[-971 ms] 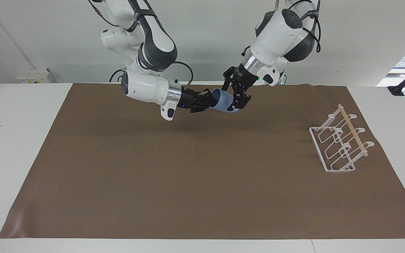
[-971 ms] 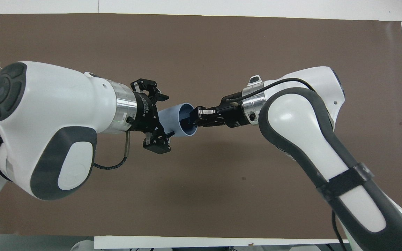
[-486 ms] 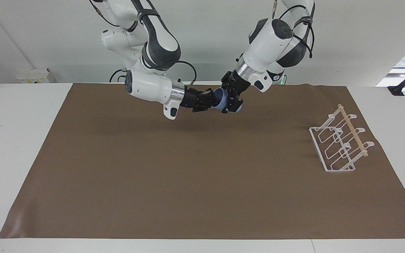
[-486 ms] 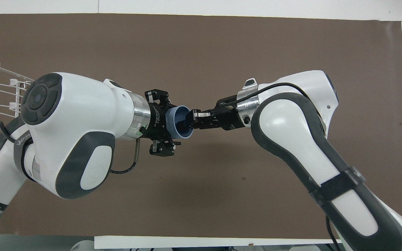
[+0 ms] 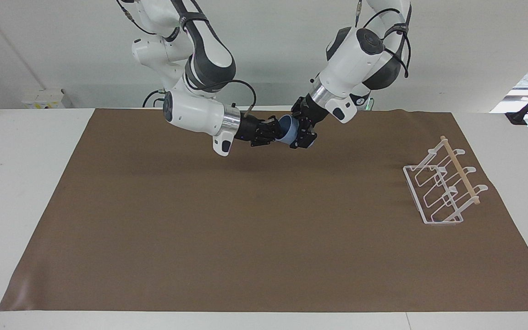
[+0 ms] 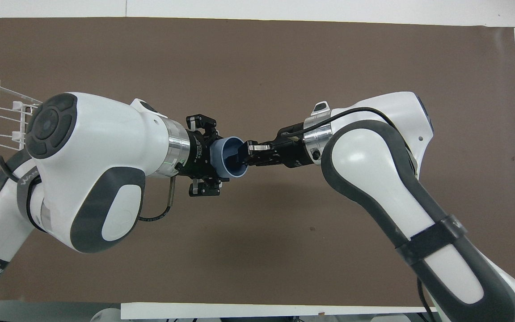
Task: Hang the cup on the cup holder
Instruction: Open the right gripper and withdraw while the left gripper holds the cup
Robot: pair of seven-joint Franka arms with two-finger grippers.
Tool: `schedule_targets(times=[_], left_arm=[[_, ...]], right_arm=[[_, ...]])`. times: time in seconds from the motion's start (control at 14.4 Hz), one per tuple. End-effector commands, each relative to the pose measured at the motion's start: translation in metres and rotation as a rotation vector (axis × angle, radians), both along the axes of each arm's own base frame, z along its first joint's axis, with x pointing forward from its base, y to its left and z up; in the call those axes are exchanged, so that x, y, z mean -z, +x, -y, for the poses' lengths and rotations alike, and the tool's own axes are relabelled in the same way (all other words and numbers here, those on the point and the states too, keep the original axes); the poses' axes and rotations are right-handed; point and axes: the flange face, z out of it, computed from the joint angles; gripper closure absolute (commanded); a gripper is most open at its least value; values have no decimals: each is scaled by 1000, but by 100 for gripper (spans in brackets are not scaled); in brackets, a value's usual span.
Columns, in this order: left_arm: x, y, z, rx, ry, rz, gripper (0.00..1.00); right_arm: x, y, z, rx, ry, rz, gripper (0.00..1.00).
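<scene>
The light-blue cup is held in mid-air between the two grippers, over the brown mat at the robots' edge of it, lying on its side with the open mouth turned toward the right arm. The right gripper is clamped on the rim, one finger being inside the mouth and the other outside the wall. The left gripper is set around the cup's closed end; its fingers are seen on either side of the body, but whether they are pressing on the wall or standing just clear of it cannot be told.

Compared with a second ago, the left gripper has been brought much farther over the cup, so that far less of the blue body is left showing between the two hands; in the last half second almost nothing has shifted. A hand-over is judged to be at its point of exchange.

The cup holder is seen well apart, toward the left arm's end of the table, with no cup on its prongs. The hanging itself is not yet begun.
</scene>
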Motion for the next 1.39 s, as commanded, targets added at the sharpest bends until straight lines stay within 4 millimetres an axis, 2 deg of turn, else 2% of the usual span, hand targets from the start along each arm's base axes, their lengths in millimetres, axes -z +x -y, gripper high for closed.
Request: schedule_targets(times=[0.0,0.07,0.14,0.35,0.62,0.69,0.83,1.04,1.11,1.25,1.32], left_arm=[[1,-16,9,98,-11,16,100],[-4,-15,8,98,-13,16,100],[-8,-12,6,99,-14,14,100],[-24,-6,-3,111,-8,11,100],[-28,30,-60,64,43,1,100],[-26,37,-76,59,104,19,100],[-20,43,-95,85,241,54,100],[-17,47,-119,314,511,134,100],[-17,51,-129,403,571,153,100],[-18,65,-151,455,707,209,100],[-13,74,-159,480,807,231,100]], right_arm=[[-14,0,-1,33,21,-18,75],[-14,0,-1,41,17,-30,10],[-16,1,-1,45,17,-24,1],[-16,6,2,77,9,-3,1],[-17,19,17,147,-15,38,1],[-21,28,31,199,-24,67,1],[-29,44,71,272,-25,83,1],[-24,59,117,328,-83,103,1],[-23,63,129,315,-134,129,1],[-24,68,155,238,-316,221,1],[-28,73,177,199,-421,267,1]])
